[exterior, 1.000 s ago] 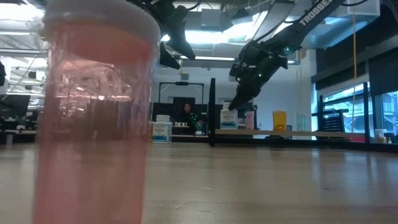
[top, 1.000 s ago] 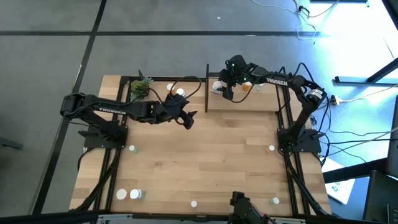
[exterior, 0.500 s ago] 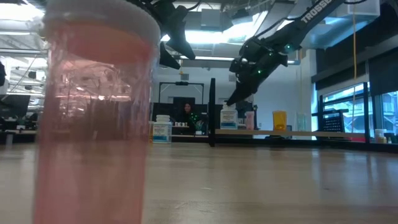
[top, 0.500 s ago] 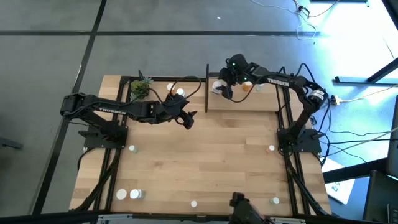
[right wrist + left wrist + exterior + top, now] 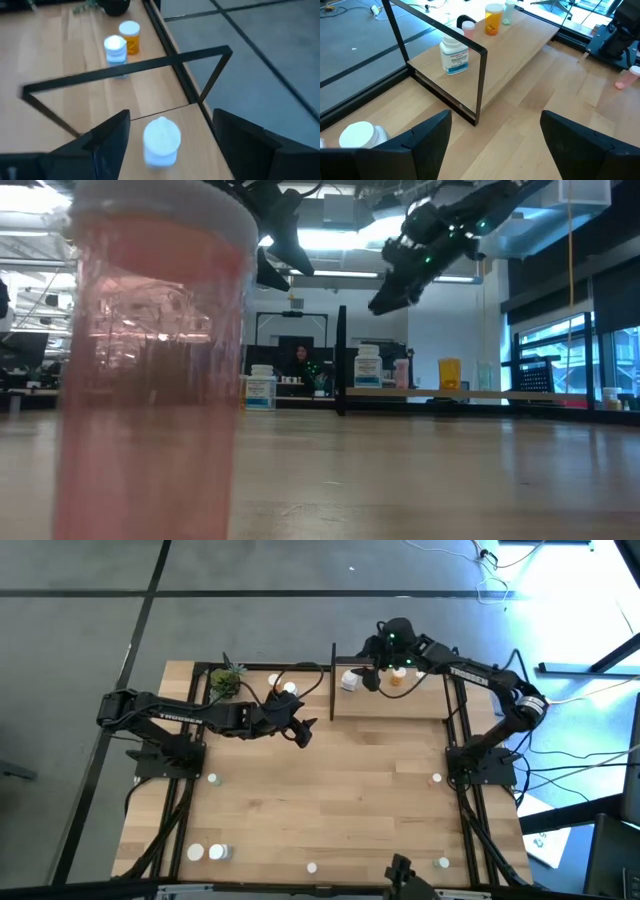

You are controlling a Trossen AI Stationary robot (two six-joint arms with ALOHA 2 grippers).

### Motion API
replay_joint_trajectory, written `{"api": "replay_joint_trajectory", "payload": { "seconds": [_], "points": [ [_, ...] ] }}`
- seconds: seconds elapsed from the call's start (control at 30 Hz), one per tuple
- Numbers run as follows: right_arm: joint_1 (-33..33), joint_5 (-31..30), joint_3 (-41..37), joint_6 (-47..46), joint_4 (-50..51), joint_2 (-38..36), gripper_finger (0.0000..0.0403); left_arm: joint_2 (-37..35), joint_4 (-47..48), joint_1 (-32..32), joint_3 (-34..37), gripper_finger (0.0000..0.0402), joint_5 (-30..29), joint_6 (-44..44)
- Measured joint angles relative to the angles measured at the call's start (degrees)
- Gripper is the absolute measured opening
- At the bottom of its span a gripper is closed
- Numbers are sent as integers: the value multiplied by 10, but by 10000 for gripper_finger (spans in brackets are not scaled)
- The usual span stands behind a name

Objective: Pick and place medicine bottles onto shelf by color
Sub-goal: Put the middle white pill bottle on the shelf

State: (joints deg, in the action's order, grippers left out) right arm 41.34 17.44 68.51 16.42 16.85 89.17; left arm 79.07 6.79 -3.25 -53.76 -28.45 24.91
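Note:
The shelf (image 5: 395, 700) stands at the table's far right, a wooden board in a black frame. On it, upright on their bases, are a white medicine bottle (image 5: 161, 140), a pink one (image 5: 468, 26), an orange one (image 5: 493, 19) and a pale green one (image 5: 508, 12). My right gripper (image 5: 368, 683) hangs open above the white bottle (image 5: 367, 367), clear of it. Left of the shelf, above the table's far middle, my left gripper (image 5: 303, 730) waits open and empty. More bottles stand about the table.
A white bottle (image 5: 116, 50) and an orange one (image 5: 131, 36) stand beside the potted plant (image 5: 227, 682) at the far left. Single bottles (image 5: 213, 779) (image 5: 437, 778) and a near-left group (image 5: 206, 852) dot the table. A pink bottle (image 5: 150, 360) stands at the near edge.
My right gripper has risen from the white bottle on the shelf and rolled slightly; its fingers have stayed open. The white bottle stays upright on the shelf.

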Motion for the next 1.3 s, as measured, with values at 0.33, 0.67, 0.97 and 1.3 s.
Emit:
{"api": "replay_joint_trajectory", "payload": {
  "seconds": [0.33,0.67,0.97,1.3],
  "points": [
    [-30,13,0,-9,170,-71,205,0,0,0,0,298,0,0],
    [-80,34,-63,-8,131,-57,19,0,0,0,0,298,0,0],
    [-89,0,-82,-12,40,10,4,0,0,0,0,298,0,0],
    [-89,-73,-81,-12,-1,81,3,0,0,0,0,298,0,0]
  ]
}}
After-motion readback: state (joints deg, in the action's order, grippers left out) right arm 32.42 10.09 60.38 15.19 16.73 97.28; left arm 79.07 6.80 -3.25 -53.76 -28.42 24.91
